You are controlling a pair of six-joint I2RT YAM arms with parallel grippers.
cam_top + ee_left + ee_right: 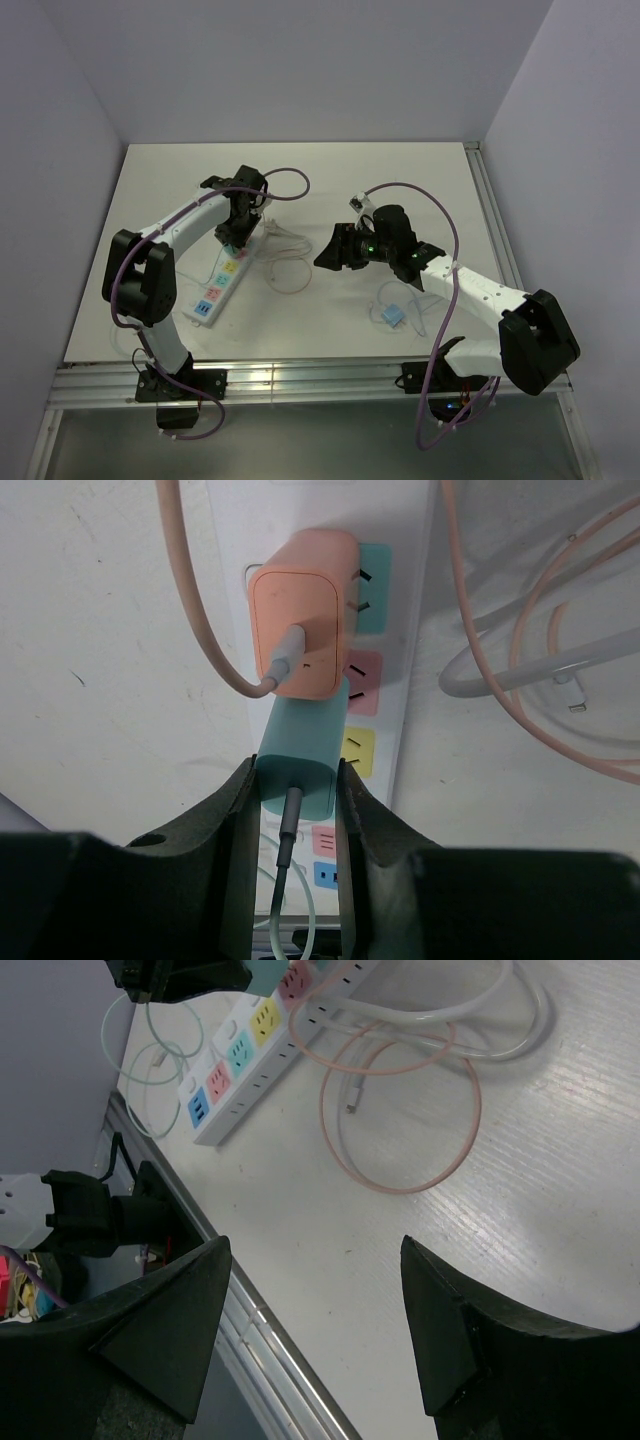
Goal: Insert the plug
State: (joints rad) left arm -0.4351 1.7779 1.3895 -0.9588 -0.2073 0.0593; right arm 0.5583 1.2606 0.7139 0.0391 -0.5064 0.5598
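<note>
A teal plug (300, 750) sits between the fingers of my left gripper (297, 770), which is shut on its sides, a grey cable leading out of its back. It hangs over the white power strip (410, 630), at the pink and yellow sockets, and its prongs are hidden. Just beyond it an orange plug (300, 630) stands in the strip. In the top view my left gripper (233, 238) is over the strip's (222, 285) far half. My right gripper (330, 250) hovers open mid-table, nothing between its fingers (430, 1310).
Pink cable (400, 1150) and white cable (480, 1040) lie looped on the table right of the strip. A small light-blue item (392, 315) with a thin cable rests near the right arm. The table's metal front rail (250, 1320) lies along the table's near edge.
</note>
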